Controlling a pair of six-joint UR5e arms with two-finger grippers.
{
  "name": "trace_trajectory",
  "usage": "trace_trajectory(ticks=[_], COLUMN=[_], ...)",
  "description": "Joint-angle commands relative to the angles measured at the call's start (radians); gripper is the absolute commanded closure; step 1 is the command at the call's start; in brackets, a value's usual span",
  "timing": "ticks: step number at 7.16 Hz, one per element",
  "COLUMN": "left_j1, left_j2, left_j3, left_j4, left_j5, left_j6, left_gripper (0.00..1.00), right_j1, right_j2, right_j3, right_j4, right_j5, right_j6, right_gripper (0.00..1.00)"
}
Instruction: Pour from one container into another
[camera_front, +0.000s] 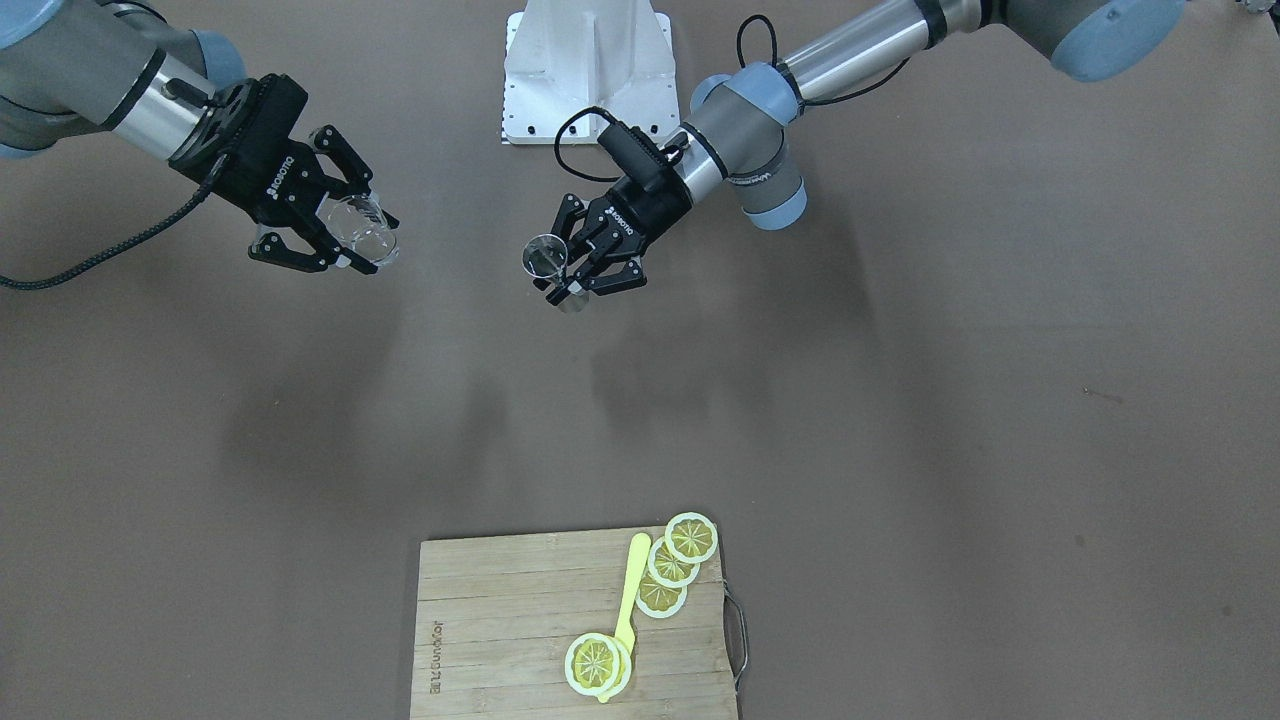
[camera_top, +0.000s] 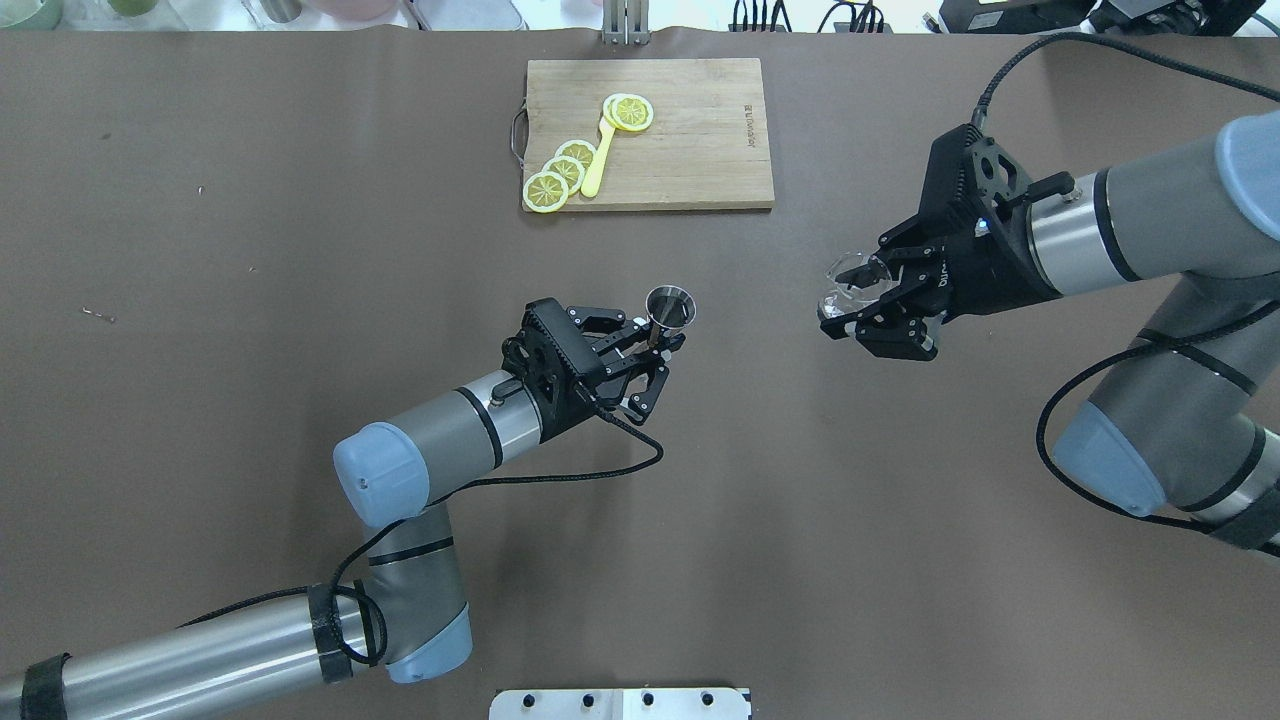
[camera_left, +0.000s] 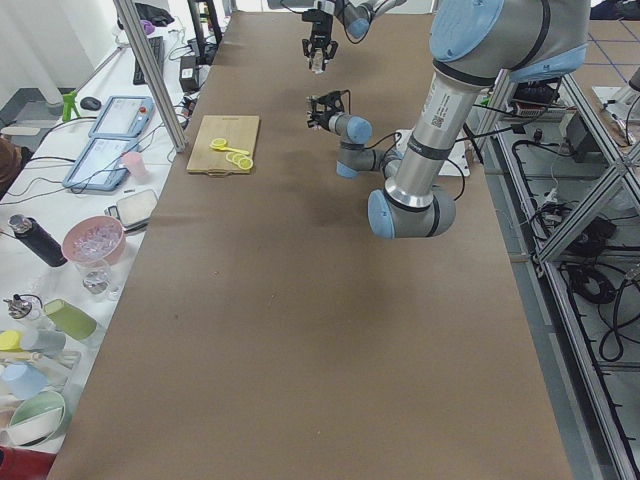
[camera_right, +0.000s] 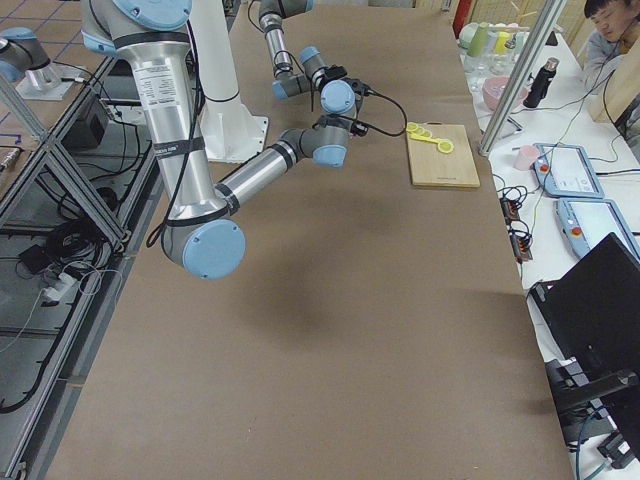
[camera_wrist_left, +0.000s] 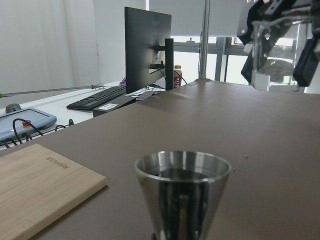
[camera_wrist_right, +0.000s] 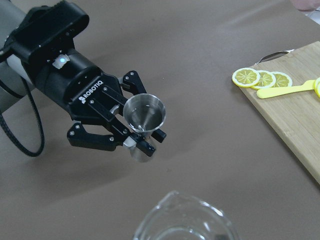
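Table (camera_top: 300, 250) is one big matte brown sheet. It's mostly bare, with a few tiny specks and soft shadows of the arms on it.

Going by the overhead view, the left gripper (camera_top: 660, 345) is near the centre of the table. Its fingers are pinched on the waist of a steel jigger (camera_top: 670, 307), which sits upright with its mouth up. The jaws are nearly closed since that waist is so thin. The right gripper (camera_top: 870, 300) is at about 3 o'clock from the jigger and well apart from it. Its fingers are spread wider around a clear glass cup (camera_top: 850, 285), which it grips by the sides. The cup is tipped a bit, mouth facing the jigger. Both containers are up off the table. I can't tell whether either one has liquid in it.

At 12 o'clock from the jigger, by the far edge, there's a wooden cutting board (camera_top: 700, 150). It has lemon slices (camera_top: 545, 191) and a yellow plastic spoon (camera_top: 598, 160) lying across it. The slices sit toward the board's 9 o'clock end, next to its metal handle.

Room stuff: the left wrist cam catches a monitor (camera_wrist_left: 147, 50), a keyboard (camera_wrist_left: 97, 97) and bright windows behind them. A white side bench runs along the table, holding a pink bowl (camera_left: 92, 240), a dark bottle (camera_left: 35, 240), cups and cables. A person (camera_right: 605, 25) sits at the bench's far end, and the monitor sits nearer. The robot's white base plate (camera_front: 588, 75) is bolted at the table edge.
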Motion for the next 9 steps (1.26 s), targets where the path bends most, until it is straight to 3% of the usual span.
trace_trajectory(ticks=[1, 3, 4, 9], left_j1=[-0.008, -0.017, -0.015, -0.021], left_j2=[0.000, 0.000, 0.001, -0.005], left_j3=[0.002, 0.002, 0.002, 0.015], left_j4=[0.001, -0.001, 0.000, 0.008], left_j5=[0.000, -0.001, -0.001, -0.001], left_j6=[-0.001, -0.001, -0.001, -0.002], left_gripper=[1.00, 1.00, 1.00, 1.00], right_j1=[-0.019, -0.041, -0.043, -0.041], right_j2=[0.047, 0.061, 0.097, 0.237], right_j3=[0.077, 0.077, 0.077, 0.082], right_j4=[-0.235, -0.285, -0.377, -0.760], right_j5=[-0.048, -0.139, -0.155, -0.199], right_j6=[-0.189, -0.432, -0.545, -0.576], right_gripper=[1.00, 1.00, 1.00, 1.00])
